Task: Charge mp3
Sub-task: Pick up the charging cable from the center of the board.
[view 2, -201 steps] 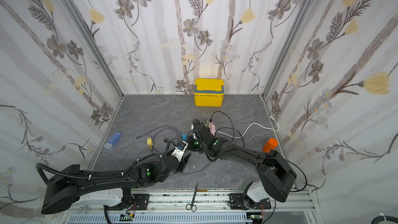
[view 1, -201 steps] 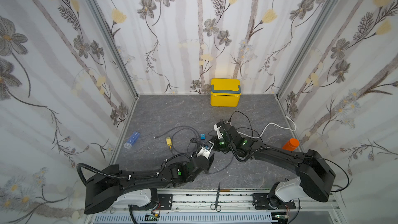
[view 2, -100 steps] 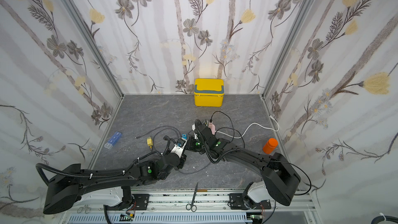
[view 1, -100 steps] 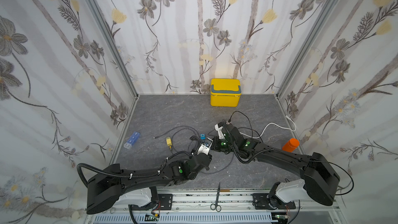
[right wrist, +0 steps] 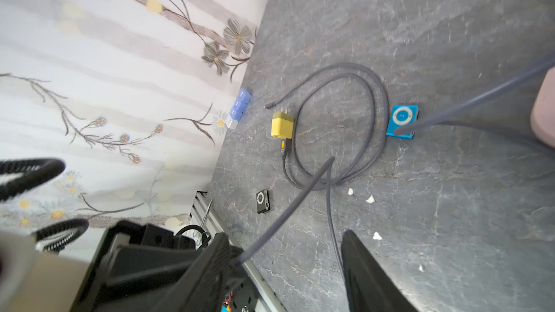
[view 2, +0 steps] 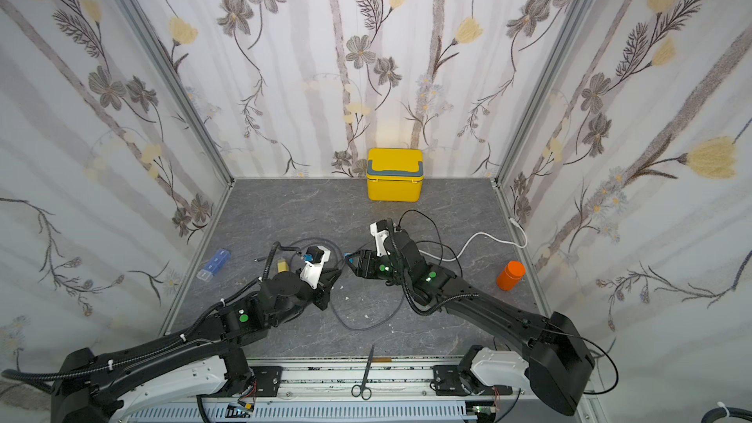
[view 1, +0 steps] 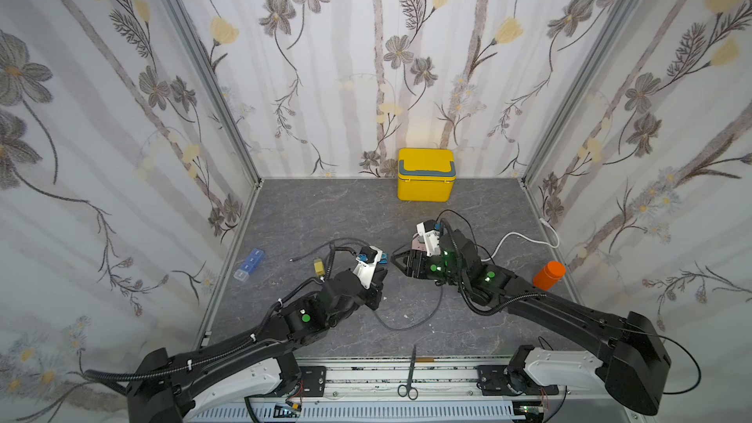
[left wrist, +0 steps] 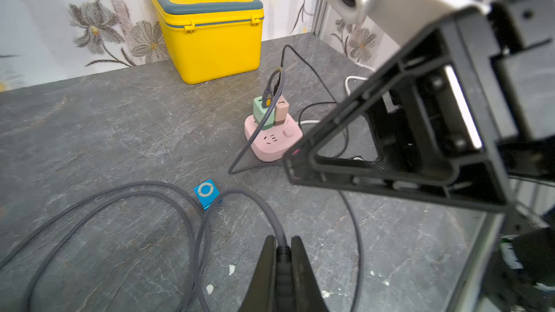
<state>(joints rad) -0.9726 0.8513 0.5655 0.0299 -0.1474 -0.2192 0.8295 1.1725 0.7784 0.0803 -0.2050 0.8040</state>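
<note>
Left wrist: blue mp3 (left wrist: 207, 192) lies beyond left pincer (left wrist: 283, 243) gripping cable (left wrist: 271, 220).

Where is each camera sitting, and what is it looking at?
Both top views: high above the front, looking down on the table, left arm, right arm, yellow box.
Left wrist: on the left arm, facing the back wall; its jaws show, shut on the gray cable.
Right wrist: on the right arm, looking down; its open jaws show.
Both wrist views share the blue mp3 player.
</note>
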